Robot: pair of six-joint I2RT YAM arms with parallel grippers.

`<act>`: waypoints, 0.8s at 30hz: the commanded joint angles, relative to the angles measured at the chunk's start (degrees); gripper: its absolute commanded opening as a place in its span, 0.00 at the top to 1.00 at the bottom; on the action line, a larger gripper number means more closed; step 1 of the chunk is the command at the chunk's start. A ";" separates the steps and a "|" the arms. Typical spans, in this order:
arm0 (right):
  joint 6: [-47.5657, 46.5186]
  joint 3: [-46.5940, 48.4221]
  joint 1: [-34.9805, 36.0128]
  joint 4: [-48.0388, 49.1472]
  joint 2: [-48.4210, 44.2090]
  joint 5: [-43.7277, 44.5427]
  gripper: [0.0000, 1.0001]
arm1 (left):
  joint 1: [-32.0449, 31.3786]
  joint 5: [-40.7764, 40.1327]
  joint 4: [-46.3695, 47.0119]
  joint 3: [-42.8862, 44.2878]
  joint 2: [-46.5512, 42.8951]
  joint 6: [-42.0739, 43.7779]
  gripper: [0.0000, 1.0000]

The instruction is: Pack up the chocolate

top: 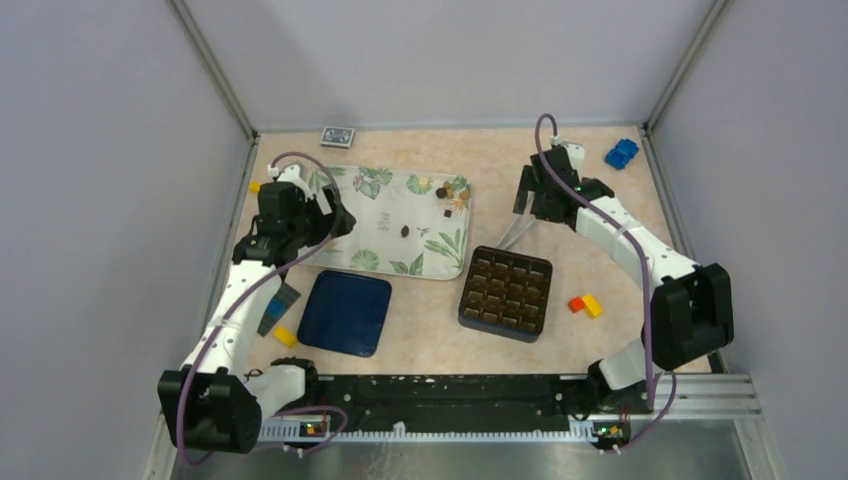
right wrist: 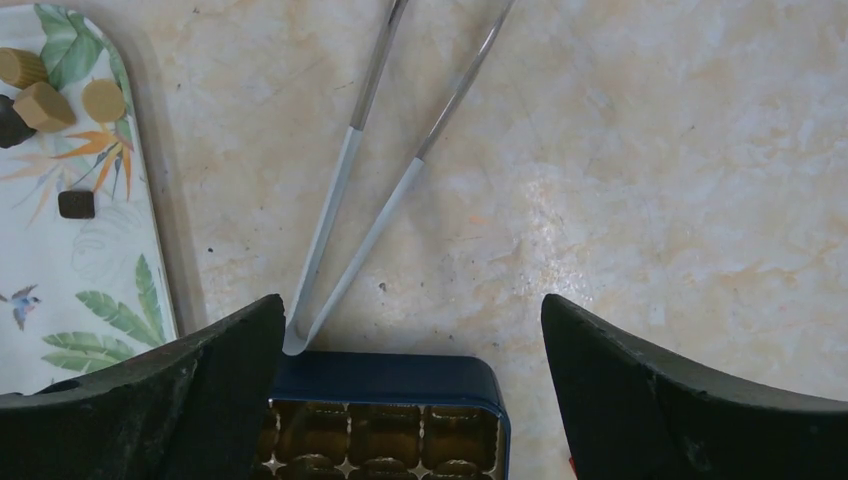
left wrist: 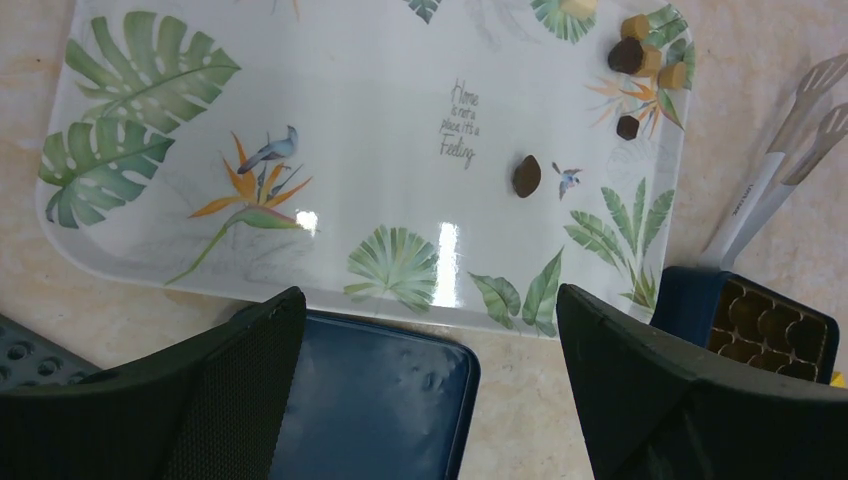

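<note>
Surface: pale marbled table (top: 600,240) inside grey walls, arms at the near edge.
Chocolate: the chocolate (top: 452,195) sits mostly bunched at the far right corner of the leaf-print tray (top: 380,215). One dark piece (left wrist: 527,176) lies alone nearer the tray's middle.
Box: the gridded box (top: 507,292) stands on the table just near and right of the tray. I cannot tell which cells are filled.
Left gripper: the left gripper (left wrist: 428,300) hangs over the tray's near left edge, jaws wide, holding nothing.
Right gripper: the right gripper (right wrist: 412,305) hovers over the tongs just far of the box, jaws wide and empty.
Tongs: the tongs (right wrist: 335,190) lie flat right of the tray, one end touching the box's far rim.
Risk, tongs: if I pinch them off-centre, I expect them to swivel and shove the box.
Risk, cluster: the bunched pieces touch, so reaching in could scatter them or push one over the tray lip.
Risk, tray: its surface looks glossy, so I judge a nudged piece would slide.
Risk, lid: the blue lid (top: 345,312) lies under my left arm's path, and a low sweep could drag it.
</note>
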 commanded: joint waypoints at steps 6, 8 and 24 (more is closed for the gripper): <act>-1.17 -1.00 -0.28 5.04 -3.31 -0.29 0.03 | 0.21 7.58 0.67 1.62 -1.19 1.75 0.01; -1.08 -1.08 -0.22 4.98 -2.85 0.13 0.03 | 0.17 9.67 0.52 0.98 -1.87 1.80 0.01; 10.10 4.42 -1.87 8.08 13.35 -4.82 0.04 | 0.17 14.80 1.64 -4.68 -6.07 -0.15 0.01</act>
